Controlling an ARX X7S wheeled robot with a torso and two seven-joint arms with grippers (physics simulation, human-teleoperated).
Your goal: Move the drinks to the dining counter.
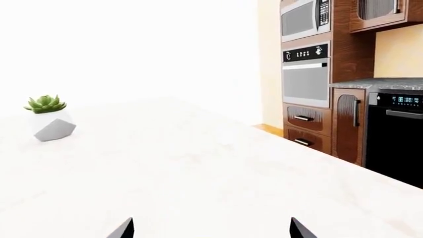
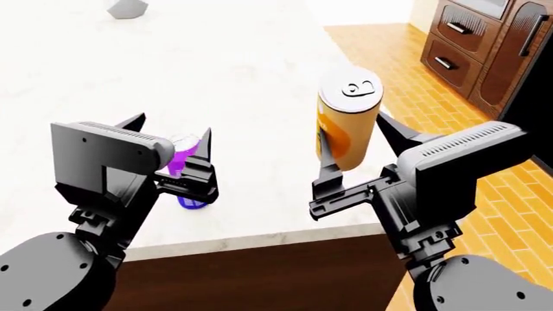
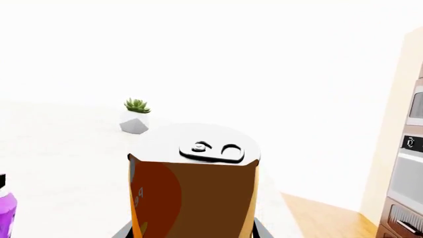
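The right gripper (image 2: 350,152) is clamped on the orange-yellow can (image 2: 348,120), held upright above the near edge of the dining counter (image 2: 250,78), at about 1 o'clock in the head view. The left gripper (image 2: 173,152) stands parted and holds nothing, its fingers above the purple soda can (image 2: 186,170), which stands on the counter at about 9 o'clock. To finish well, lower the orange can straight down, a little inboard of the edge, and release only once its base sits flat. The purple can's base is half hidden by the left fingers. The 3rd drink, the white bottle, is not visible. A small potted succulent (image 1: 47,118) sits far back.
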